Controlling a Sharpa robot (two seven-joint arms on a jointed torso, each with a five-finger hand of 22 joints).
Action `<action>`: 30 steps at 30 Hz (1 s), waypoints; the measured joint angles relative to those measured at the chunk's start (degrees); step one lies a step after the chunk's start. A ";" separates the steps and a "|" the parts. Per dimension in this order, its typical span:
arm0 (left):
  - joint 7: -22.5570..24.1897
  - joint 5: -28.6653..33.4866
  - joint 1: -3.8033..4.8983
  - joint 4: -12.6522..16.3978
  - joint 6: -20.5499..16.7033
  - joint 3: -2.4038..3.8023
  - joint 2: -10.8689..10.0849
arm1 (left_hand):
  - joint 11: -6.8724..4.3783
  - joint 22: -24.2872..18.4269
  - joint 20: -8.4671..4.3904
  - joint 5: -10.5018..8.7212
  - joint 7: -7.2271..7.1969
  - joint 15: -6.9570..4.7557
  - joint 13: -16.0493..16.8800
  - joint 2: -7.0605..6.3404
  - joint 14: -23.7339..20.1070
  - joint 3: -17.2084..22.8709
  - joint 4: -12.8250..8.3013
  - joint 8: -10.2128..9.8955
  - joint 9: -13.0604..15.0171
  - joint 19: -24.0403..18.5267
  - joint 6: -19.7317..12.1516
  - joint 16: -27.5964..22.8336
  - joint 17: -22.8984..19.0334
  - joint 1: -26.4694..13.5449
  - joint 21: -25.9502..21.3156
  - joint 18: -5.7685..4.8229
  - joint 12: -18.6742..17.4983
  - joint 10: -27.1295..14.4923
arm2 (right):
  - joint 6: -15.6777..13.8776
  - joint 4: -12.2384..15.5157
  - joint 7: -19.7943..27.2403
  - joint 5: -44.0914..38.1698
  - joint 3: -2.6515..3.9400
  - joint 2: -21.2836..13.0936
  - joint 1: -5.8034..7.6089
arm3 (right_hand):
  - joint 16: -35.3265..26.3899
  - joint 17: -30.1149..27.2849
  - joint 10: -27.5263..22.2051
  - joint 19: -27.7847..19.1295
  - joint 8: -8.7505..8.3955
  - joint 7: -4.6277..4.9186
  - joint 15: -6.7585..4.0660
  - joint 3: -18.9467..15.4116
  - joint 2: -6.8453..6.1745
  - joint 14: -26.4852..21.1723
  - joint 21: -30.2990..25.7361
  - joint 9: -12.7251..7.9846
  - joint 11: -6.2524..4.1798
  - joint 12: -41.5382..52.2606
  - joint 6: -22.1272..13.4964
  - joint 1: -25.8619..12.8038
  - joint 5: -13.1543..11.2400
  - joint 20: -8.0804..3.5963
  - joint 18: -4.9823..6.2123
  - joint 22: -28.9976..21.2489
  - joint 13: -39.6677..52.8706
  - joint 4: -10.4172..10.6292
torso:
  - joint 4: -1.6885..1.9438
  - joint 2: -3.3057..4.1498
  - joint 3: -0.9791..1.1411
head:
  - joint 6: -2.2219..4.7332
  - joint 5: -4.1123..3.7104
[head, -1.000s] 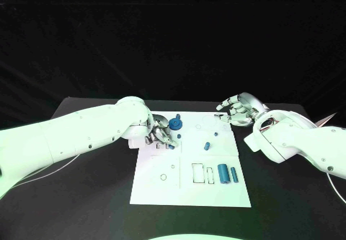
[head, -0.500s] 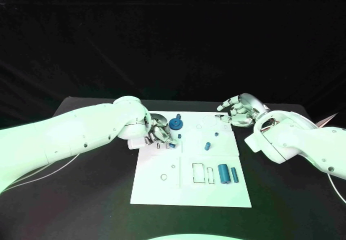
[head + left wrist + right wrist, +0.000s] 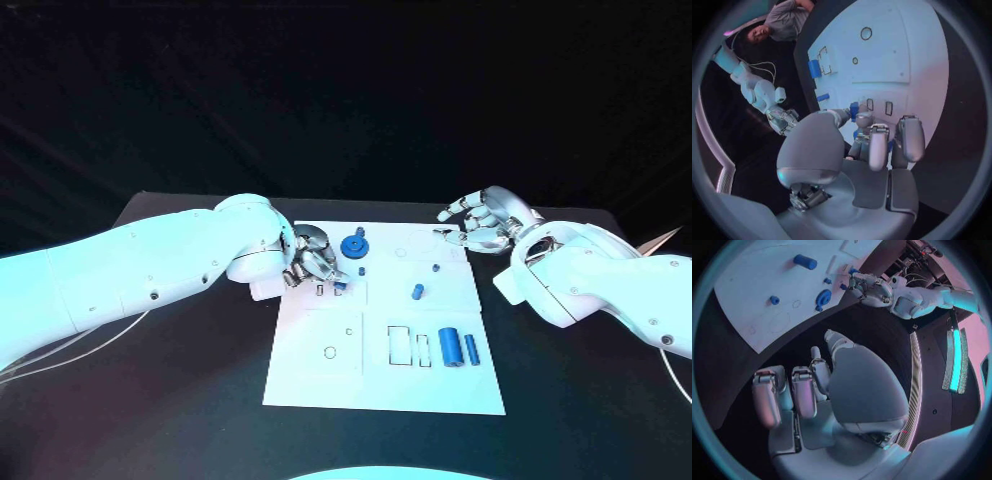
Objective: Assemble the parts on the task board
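Note:
The white task board (image 3: pixel 382 375) lies mid-table. My left hand (image 3: pixel 315 266) hangs over its left edge, fingers pointing down. It pinches a small blue part (image 3: pixel 854 110) between thumb and a finger, just by two small rectangular slots (image 3: pixel 888 108). That part shows at the fingertips (image 3: pixel 340 287) in the head view. A blue gear-like part (image 3: pixel 355 246) stands beside the hand. My right hand (image 3: pixel 483 220) hovers at the board's far right corner, fingers loosely arched, holding nothing. A blue cylinder (image 3: pixel 449 346) and a thin blue bar (image 3: pixel 469 348) lie on the board's right side.
Four more small blue pieces (image 3: pixel 418 292) (image 3: pixel 434 267) sit on the board between the hands. Outlined recesses (image 3: pixel 397 344) and small holes (image 3: pixel 330 352) mark the near half. Black table (image 3: pixel 173 400) surrounds the board. A thin cable (image 3: pixel 58 355) trails at the left.
My left hand has drawn back slightly toward the board's far left edge, and the small blue part has gone with its fingertips. The right hand has barely moved.

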 measured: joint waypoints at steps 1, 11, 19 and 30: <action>0.01 -0.37 -0.05 0.22 -0.34 -0.03 -0.12 | 0.10 0.00 0.00 0.00 0.00 0.00 0.13 0.00 0.00 0.00 0.00 0.20 0.00 0.00 0.00 0.00 0.00 0.00 0.00 0.00 0.00 0.32 | 0.00 -0.01 0.00 0.00 0.00 0.00 0.00 | 0.00 0.00 0.00 0.00 0.00 0.00 0.00 0.00 0.00 0.00 0.00 0.00 0.00 0.00 0.00 0.00 0.00 0.00 0.00 0.00 0.00 0.00 | -0.01 0.00 0.00 | -0.02 0.02; 0.05 -4.31 -0.71 1.59 -3.23 -0.37 -0.75 | -0.11 0.00 0.00 -0.01 -0.01 0.00 0.78 -0.33 0.00 0.18 0.13 0.25 0.00 0.00 0.20 0.00 0.00 -0.33 0.00 0.00 0.68 0.93 | 0.01 -0.06 0.00 0.00 -0.01 -0.01 -0.04 | 0.00 0.00 0.00 0.00 0.23 -0.21 0.00 0.00 0.00 0.00 0.00 0.00 0.00 0.00 -0.20 0.00 0.00 0.00 0.00 -0.01 -0.01 0.00 | -0.03 -0.01 -0.03 | -0.19 0.32; 0.06 -7.32 -1.91 1.64 -5.00 -0.64 -0.47 | -0.09 0.06 -0.20 -0.01 -0.23 0.00 1.15 -0.53 0.00 0.23 0.09 0.55 0.01 0.20 0.15 0.22 0.00 -0.54 0.22 0.00 0.92 1.17 | 0.02 -0.06 0.04 -0.29 -0.01 0.00 -0.06 | 0.00 0.00 0.00 0.00 0.23 -0.20 0.00 0.00 0.00 0.00 0.00 0.00 0.00 0.00 -0.20 0.00 0.00 0.00 0.00 -0.01 -0.01 0.00 | -0.11 0.05 -0.06 | -0.26 0.45; 0.07 -9.71 -2.55 1.62 -6.22 -0.71 0.02 | -0.12 0.12 -0.20 -0.04 -0.34 0.01 1.95 -0.77 0.00 0.62 0.48 0.84 2.54 0.20 0.28 0.22 0.00 -0.78 0.22 0.00 1.54 1.75 | 0.01 -0.01 0.08 -1.00 -0.01 -0.02 -0.08 | 0.00 0.00 0.00 0.00 0.23 -0.20 0.00 0.00 0.00 0.00 0.00 0.00 0.00 0.00 -0.20 0.00 0.00 0.00 0.00 -0.02 -0.02 0.00 | -0.15 0.14 0.00 | -0.48 0.39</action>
